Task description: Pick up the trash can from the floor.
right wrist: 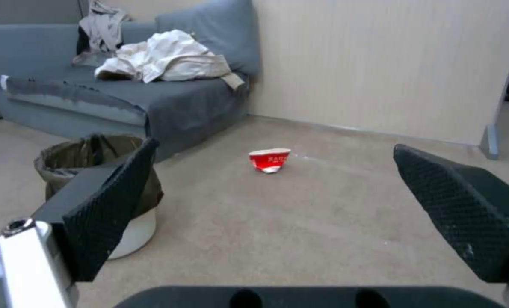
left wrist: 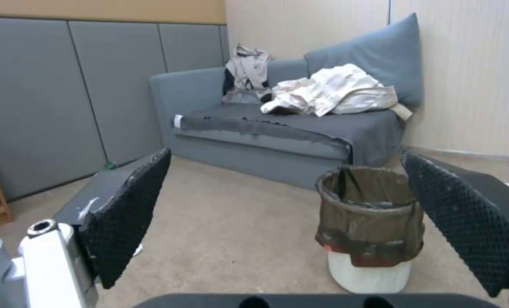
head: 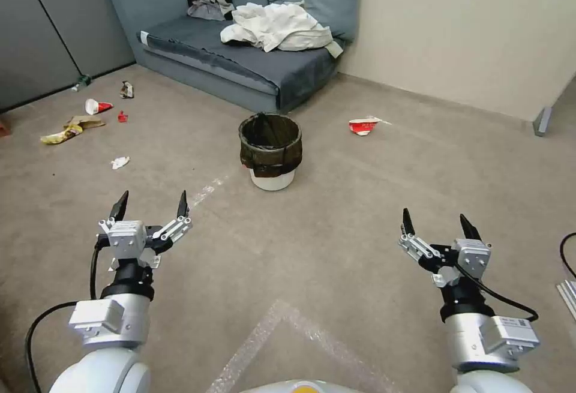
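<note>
Both arms reach forward from the lower edge of the head view: left gripper (head: pixel 152 204) on the left, right gripper (head: pixel 437 222) on the right, each with its jaws spread wide and nothing between them, held above the floor (head: pixel 336 243). Ahead of them and roughly midway between, the trash can (head: pixel 270 150) stands upright on the carpet, its dark bag folded over the rim, well apart from both grippers. Behind it sits a blue-grey sofa (head: pixel 240 51) with a heap of white cloth (head: pixel 276 26). A crushed red-and-white cup (head: pixel 363 125) lies to the can's right; scattered litter (head: pixel 90 118) lies far to its left. Pale tape marks (head: pixel 282 333) cross the carpet near the robot.

Left wrist view: the left gripper's textured fingers (left wrist: pixel 126 222) frame the scene, released. The trash can (left wrist: pixel 370 226) stands on the floor (left wrist: pixel 232 231) farther off, close beside one finger in the picture but not touched, with the sofa (left wrist: pixel 283 132) behind.

Right wrist view: the right gripper's fingers (right wrist: pixel 109 214) stand apart, empty. The trash can (right wrist: pixel 95 171) is partly hidden behind one finger; the cup (right wrist: pixel 270 159) lies on the floor (right wrist: pixel 300 222) between them, farther off.
</note>
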Motion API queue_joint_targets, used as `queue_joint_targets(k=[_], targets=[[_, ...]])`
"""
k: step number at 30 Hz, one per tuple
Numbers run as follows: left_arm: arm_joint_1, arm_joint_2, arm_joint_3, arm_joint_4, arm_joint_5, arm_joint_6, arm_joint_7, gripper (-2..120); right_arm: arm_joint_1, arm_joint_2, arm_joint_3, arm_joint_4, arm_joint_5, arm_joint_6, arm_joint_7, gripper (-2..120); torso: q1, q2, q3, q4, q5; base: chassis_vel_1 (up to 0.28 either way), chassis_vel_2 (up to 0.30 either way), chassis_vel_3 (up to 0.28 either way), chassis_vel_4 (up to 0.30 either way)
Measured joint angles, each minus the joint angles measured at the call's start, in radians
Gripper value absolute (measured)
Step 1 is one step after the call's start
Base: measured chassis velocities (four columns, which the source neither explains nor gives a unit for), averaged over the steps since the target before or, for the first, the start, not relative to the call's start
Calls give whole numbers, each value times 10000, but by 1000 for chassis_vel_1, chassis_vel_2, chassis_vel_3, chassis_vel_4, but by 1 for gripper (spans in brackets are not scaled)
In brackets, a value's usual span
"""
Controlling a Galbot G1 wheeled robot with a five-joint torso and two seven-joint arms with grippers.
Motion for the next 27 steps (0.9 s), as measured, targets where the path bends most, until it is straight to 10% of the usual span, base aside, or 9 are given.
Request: queue_joint_targets(k=[27], targets=[[-13,-19,11,48,-8,0,2,100,79,-6,8,-179,3,190,52,100,2,0,1,-1,3,-144,147,149,-146]])
